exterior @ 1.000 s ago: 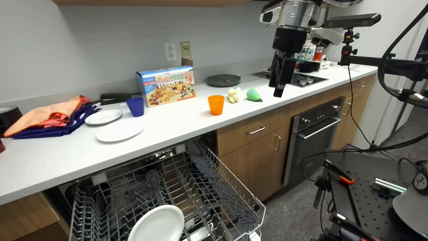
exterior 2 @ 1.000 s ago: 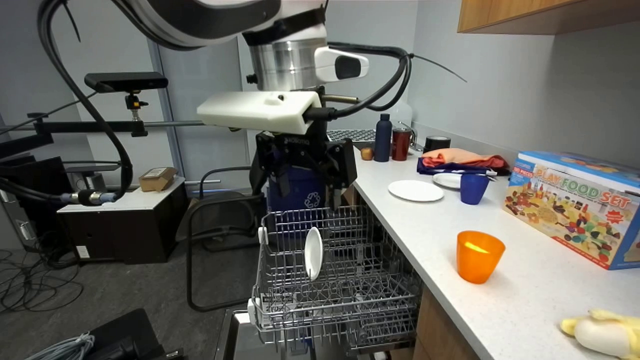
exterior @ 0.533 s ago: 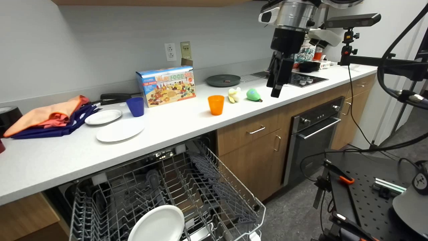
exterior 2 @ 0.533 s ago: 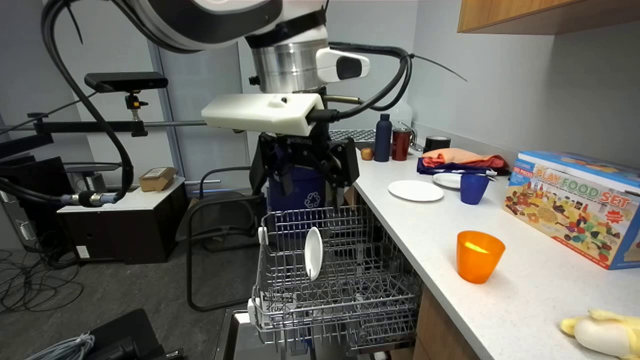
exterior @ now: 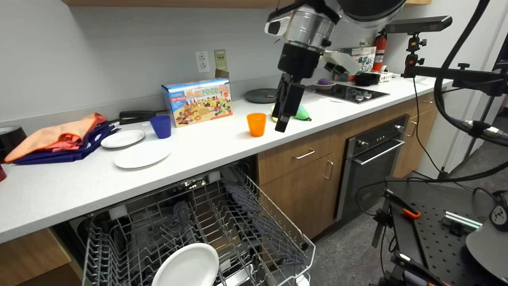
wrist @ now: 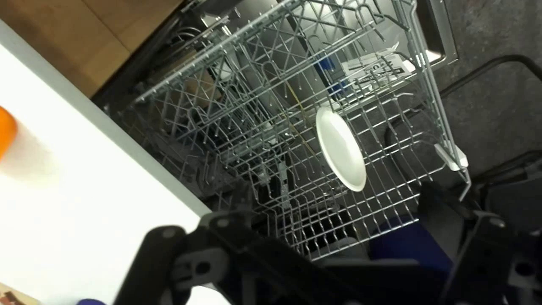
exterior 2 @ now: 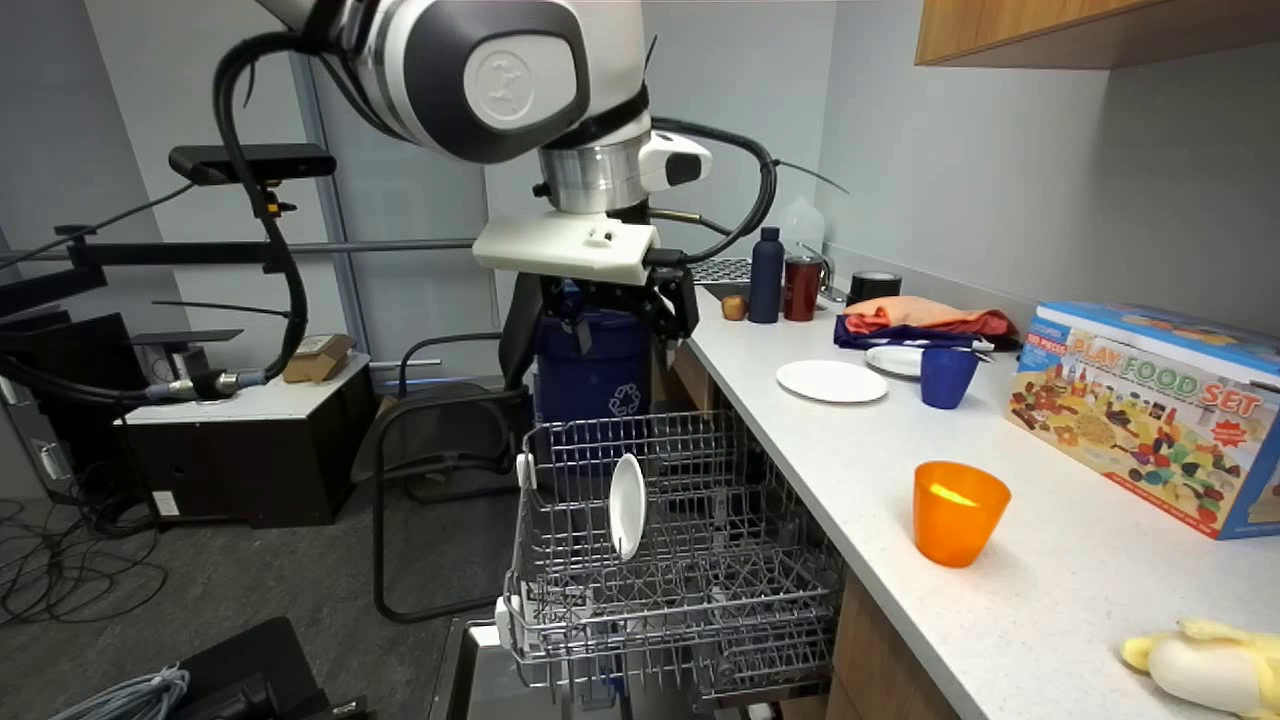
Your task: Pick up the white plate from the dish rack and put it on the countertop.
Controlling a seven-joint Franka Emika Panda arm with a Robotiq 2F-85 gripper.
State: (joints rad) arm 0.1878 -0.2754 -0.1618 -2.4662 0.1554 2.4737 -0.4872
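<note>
The white plate stands tilted on edge among the tines of the dish rack, seen in both exterior views point(exterior: 188, 267) point(exterior 2: 627, 507) and in the wrist view point(wrist: 341, 148). The grey wire dish rack point(exterior: 274, 205) is pulled out below the white countertop point(exterior: 214, 149); both also show in the wrist view, rack point(wrist: 313, 216) and countertop point(wrist: 84, 203). My gripper point(exterior 2: 626, 350) is open and empty, well above the rack and apart from the plate. Its dark fingers point(wrist: 337, 194) spread wide to either side in the wrist view. In an exterior view the gripper point(exterior: 282, 125) hangs slightly tilted.
Two other white plates point(exterior: 143, 154) point(exterior: 123, 139) lie on the countertop, with a blue cup point(exterior: 161, 126), an orange cup point(exterior: 256, 124), a play food box point(exterior: 200, 101) and folded cloths point(exterior: 59, 137). A wooden upper cabinet point(exterior 2: 1050, 35) hangs above.
The arm and open gripper have moved toward the rack: leftward and lower in an exterior view, farther back in an exterior view. The plate and rack have not moved.
</note>
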